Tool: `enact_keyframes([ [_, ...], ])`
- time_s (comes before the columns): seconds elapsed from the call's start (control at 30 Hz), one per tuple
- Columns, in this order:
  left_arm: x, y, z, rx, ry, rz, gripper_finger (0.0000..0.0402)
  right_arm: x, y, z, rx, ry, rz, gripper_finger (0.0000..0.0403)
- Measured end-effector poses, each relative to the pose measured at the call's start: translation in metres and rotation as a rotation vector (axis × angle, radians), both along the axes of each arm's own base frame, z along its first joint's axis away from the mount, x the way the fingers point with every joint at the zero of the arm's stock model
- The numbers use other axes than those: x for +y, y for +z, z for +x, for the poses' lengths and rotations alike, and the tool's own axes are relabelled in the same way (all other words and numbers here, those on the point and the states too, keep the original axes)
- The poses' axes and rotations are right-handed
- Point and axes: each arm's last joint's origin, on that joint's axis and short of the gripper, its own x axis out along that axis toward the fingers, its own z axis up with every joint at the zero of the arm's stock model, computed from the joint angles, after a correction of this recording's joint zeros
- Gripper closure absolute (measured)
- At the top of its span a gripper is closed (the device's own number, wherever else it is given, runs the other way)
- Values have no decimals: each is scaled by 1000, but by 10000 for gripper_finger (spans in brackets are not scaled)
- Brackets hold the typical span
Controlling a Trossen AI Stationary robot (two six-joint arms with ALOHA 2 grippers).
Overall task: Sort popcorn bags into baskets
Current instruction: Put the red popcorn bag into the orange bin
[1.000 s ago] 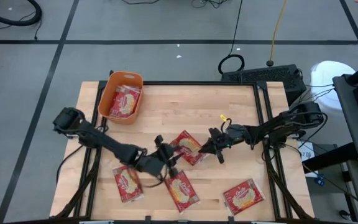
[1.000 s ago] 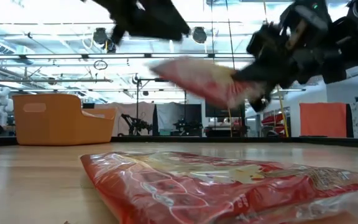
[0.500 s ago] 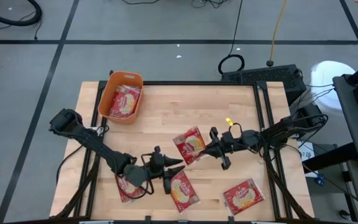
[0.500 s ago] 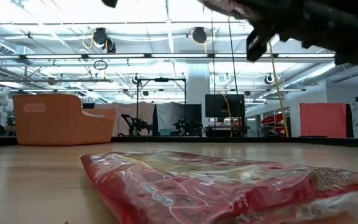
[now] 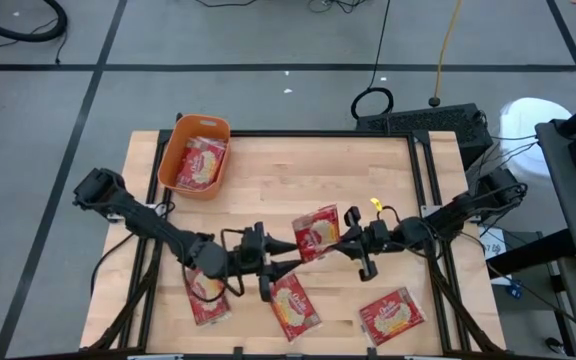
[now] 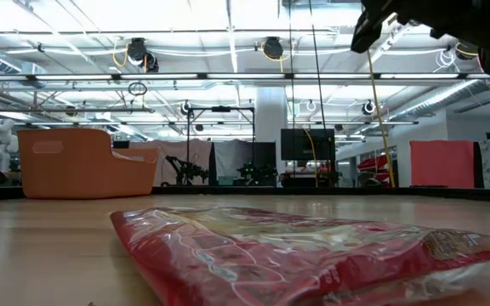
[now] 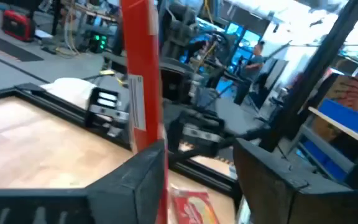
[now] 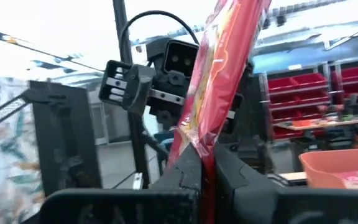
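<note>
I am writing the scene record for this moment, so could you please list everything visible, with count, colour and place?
Popcorn bags on table: three, red with cream oval, along the near edge.
Popcorn bag held up: one, red, mid-table, between the two arms.
Popcorn bag in tub: at least one, red.
Basket: one, orange tub, far left corner.
Table: one, light wood.
Left end effector: dark, fingers apart beside the raised bag.
Right end effector: dark, shut on the raised bag's edge.
</note>
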Motion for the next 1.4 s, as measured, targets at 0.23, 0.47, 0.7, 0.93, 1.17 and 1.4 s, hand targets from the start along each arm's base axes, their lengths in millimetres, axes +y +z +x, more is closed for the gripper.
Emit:
enact_keyframes([
  [0.23, 10, 1, 2, 17, 25, 28, 156, 4, 4, 1, -15, -11, -11, 403],
  [0.47, 4, -2, -2, 69, -14, 20, 136, 4, 2, 2, 6, -37, -4, 403],
  [0.7, -8, 5, -27, 129, 101, 43, 154, 4, 3, 2, 3, -37, -3, 403],
  [0.93, -3, 8, -25, 113, 159, 50, 166, 4, 3, 2, 1, -43, -14, 403],
  [1.17, 11, 7, -8, 71, 111, 66, 134, 4, 3, 2, 1, -46, -19, 403],
  [1.4, 21, -3, 6, 71, 131, 97, 104, 4, 2, 3, 10, -48, -26, 403],
])
